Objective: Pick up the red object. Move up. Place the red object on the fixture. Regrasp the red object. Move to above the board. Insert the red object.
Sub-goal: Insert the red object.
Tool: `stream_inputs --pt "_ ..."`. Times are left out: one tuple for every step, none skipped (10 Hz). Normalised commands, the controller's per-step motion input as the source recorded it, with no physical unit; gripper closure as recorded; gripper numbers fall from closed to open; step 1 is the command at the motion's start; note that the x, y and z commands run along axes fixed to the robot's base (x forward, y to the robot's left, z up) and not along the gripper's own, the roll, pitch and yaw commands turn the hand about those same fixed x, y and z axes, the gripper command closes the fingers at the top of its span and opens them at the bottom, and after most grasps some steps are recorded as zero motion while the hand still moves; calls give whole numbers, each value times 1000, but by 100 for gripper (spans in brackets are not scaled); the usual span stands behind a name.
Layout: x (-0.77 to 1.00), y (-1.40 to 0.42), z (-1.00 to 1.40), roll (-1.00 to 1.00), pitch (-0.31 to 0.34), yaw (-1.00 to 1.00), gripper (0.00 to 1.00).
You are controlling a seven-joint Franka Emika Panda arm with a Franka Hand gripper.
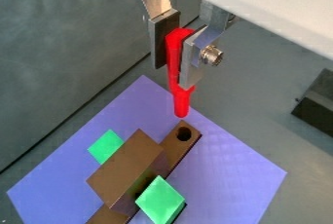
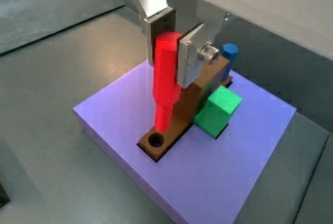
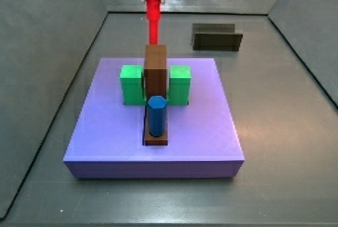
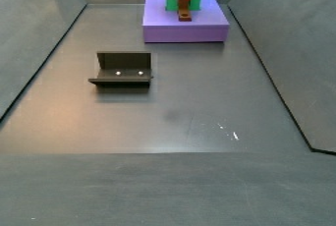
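Observation:
My gripper [image 1: 177,57] is shut on the red object [image 1: 178,72], a thin red peg held upright between the silver fingers; both also show in a wrist view [image 2: 169,57] [image 2: 166,87]. The peg's lower tip hangs just above a round hole [image 1: 182,131] in the end of the brown bar [image 1: 136,169] on the purple board [image 1: 235,165]. In a side view the peg [image 3: 153,14] stands over the bar's far end [image 3: 154,53]. The fixture [image 4: 122,69] stands apart from the board on the floor, with nothing on it.
Two green blocks [image 3: 130,83] [image 3: 180,83] flank the brown bar. A blue cylinder [image 3: 156,114] stands upright at the bar's other end. Grey sloping walls [image 3: 53,93] enclose the floor. The fixture also shows in a side view [image 3: 216,37].

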Motion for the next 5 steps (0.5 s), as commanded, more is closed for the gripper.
stream_inputs --pt "-14 0 -263 0 -10 0 100" --pt "-3 0 -229 0 0 0 100" --pt "0 0 -206 -6 -6 0 100" --pt "0 0 -149 -61 -19 6 100" --pt "0 0 -143 -66 -34 9 100"
